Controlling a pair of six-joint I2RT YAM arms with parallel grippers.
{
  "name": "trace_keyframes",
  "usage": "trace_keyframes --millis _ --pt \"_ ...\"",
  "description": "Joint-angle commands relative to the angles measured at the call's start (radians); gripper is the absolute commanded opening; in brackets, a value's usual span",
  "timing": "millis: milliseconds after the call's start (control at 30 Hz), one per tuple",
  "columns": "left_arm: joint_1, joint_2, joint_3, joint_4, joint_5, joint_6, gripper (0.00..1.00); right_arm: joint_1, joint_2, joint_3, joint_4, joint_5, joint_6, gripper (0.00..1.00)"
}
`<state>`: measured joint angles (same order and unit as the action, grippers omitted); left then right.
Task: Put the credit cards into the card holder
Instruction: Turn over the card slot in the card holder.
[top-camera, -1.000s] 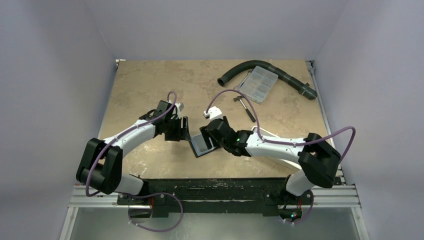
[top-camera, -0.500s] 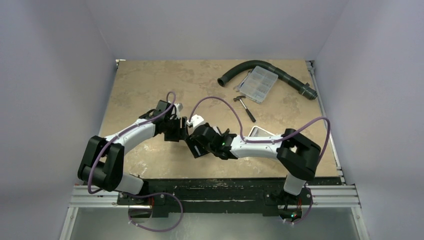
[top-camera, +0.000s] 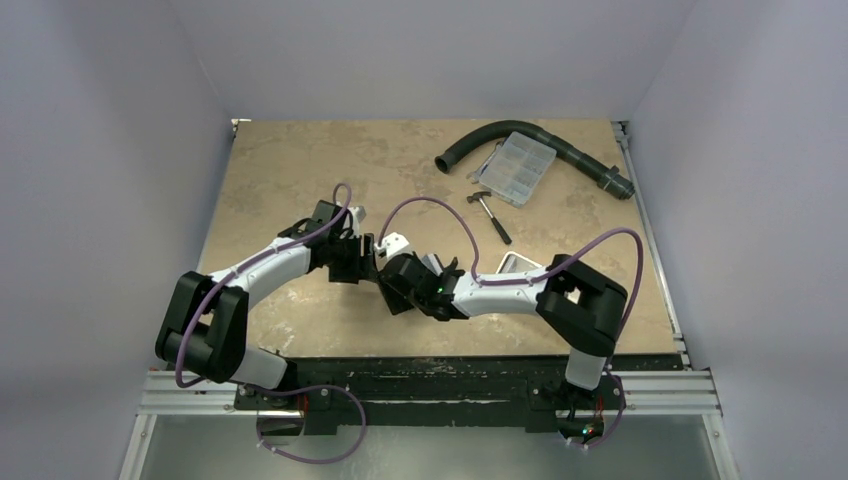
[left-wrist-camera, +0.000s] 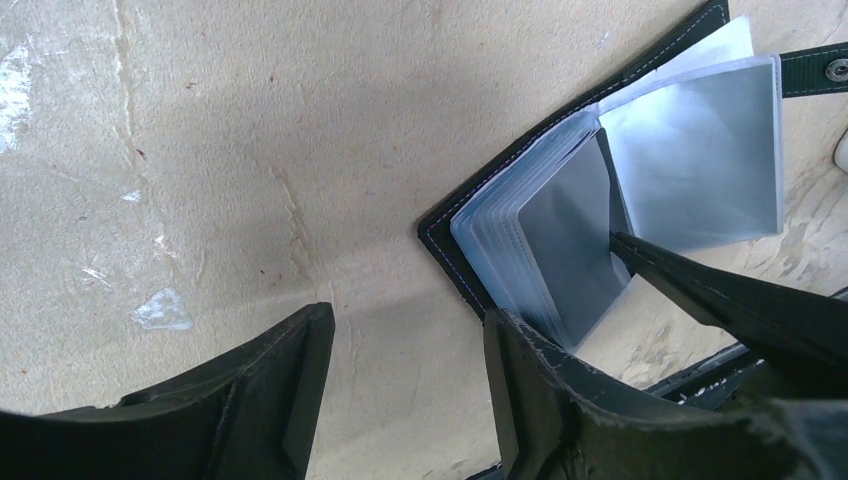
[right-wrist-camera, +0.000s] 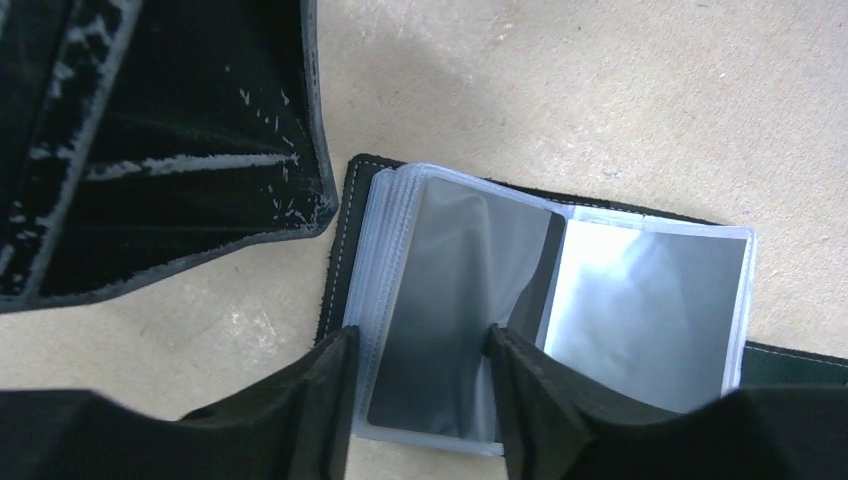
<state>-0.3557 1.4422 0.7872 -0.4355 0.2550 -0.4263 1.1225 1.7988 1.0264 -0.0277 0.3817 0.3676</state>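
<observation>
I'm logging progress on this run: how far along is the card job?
Done: the card holder lies open on the table, clear sleeves fanned. In hand: the right claw straddles a grey card lying on the sleeves; whether it is fully inside one I cannot tell. The left claw hangs open beside the holder. Left: seating that card; no other cards show.

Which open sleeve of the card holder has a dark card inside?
The sleeve on the stack side, under the right gripper; the other sleeve looks pale, empty.

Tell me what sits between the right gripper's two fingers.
A clear sleeve of the open card holder, holding a dark card; the right wrist view shows it.
</observation>
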Motion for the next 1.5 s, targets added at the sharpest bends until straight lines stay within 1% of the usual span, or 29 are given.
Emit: trace_keyframes --millis 0,133,233,333,367,467,500,633,733,800,867,1000,1100,1167,1267,1300,1467 --pt "0.004 0.004 0.025 0.012 0.018 0.003 0.6 -0.029 0.004 -0.017 0.02 0.026 0.074 0.52" --pt "0.004 0.006 0.023 0.015 0.021 0.003 0.6 -0.091 -0.052 -0.104 0.116 -0.079 0.117 0.41" --pt "0.004 0.007 0.024 0.014 0.023 0.003 0.6 -0.161 -0.114 -0.197 0.226 -0.21 0.149 0.39" --pt "0.004 0.008 0.022 0.016 0.025 0.003 0.6 -0.233 -0.157 -0.28 0.332 -0.353 0.175 0.4" --pt "0.004 0.009 0.022 0.016 0.026 0.003 0.6 -0.25 -0.165 -0.308 0.362 -0.392 0.181 0.44" --pt "0.004 0.009 0.021 0.02 0.035 0.002 0.6 -0.31 -0.177 -0.375 0.468 -0.548 0.217 0.49" --pt "0.004 0.009 0.018 0.025 0.05 0.002 0.6 -0.329 -0.18 -0.395 0.517 -0.582 0.238 0.5" --pt "0.004 0.015 -0.008 0.086 0.163 -0.029 0.58 -0.387 -0.17 -0.444 0.616 -0.687 0.292 0.51" --pt "0.003 0.01 -0.032 0.139 0.212 -0.083 0.56 -0.415 -0.161 -0.456 0.644 -0.709 0.309 0.48" --pt "0.001 -0.008 -0.07 0.218 0.238 -0.148 0.55 -0.425 -0.164 -0.455 0.637 -0.71 0.307 0.48" --pt "-0.002 -0.017 -0.106 0.297 0.249 -0.213 0.54 -0.428 -0.179 -0.443 0.609 -0.707 0.283 0.51" --pt "-0.027 -0.012 -0.159 0.415 0.233 -0.311 0.52 -0.428 -0.235 -0.398 0.483 -0.672 0.193 0.6" --pt "-0.045 0.002 -0.175 0.49 0.211 -0.351 0.49 -0.428 -0.262 -0.376 0.429 -0.656 0.163 0.6" --pt "-0.055 0.018 -0.18 0.515 0.2 -0.371 0.48 -0.428 -0.261 -0.363 0.407 -0.655 0.144 0.57" --pt "-0.069 0.057 -0.18 0.55 0.19 -0.396 0.44 -0.428 -0.235 -0.358 0.419 -0.663 0.146 0.46" --pt "-0.071 0.071 -0.182 0.563 0.19 -0.405 0.44 -0.428 -0.225 -0.358 0.424 -0.659 0.15 0.44" --pt "-0.078 0.111 -0.191 0.6 0.174 -0.435 0.44 -0.428 -0.185 -0.362 0.424 -0.58 0.178 0.4"
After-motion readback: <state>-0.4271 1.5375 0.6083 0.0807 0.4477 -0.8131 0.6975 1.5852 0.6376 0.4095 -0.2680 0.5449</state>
